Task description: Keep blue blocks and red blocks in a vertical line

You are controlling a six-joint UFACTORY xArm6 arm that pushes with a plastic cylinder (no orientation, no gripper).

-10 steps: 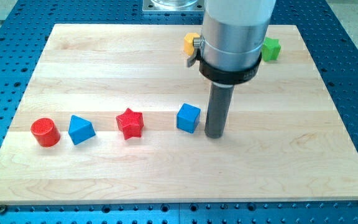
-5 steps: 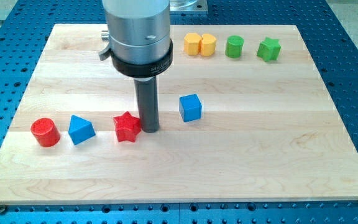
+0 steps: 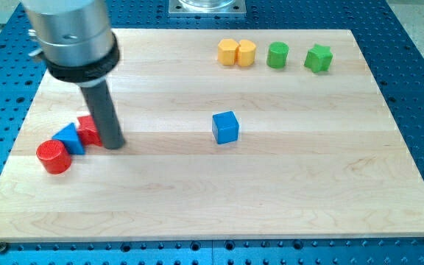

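Note:
My tip (image 3: 112,144) rests on the board at the view's left, touching the right side of a red star block (image 3: 87,129), which the rod partly hides. The star is pressed against a blue triangular block (image 3: 69,138), and that one touches a red cylinder (image 3: 53,157) at its lower left. The three form a tight diagonal cluster. A blue cube (image 3: 225,126) stands alone near the board's middle, well to the right of my tip.
Along the view's top right stand a yellow block (image 3: 229,51), a yellow cylinder (image 3: 246,52), a green cylinder (image 3: 277,54) and a green star (image 3: 318,58). The wooden board (image 3: 308,184) lies on a blue perforated table.
My tip swept from beside the blue cube leftward, pushing the red star left into the blue triangular block, which shifted left and up against the red cylinder. The blue cube was nudged slightly.

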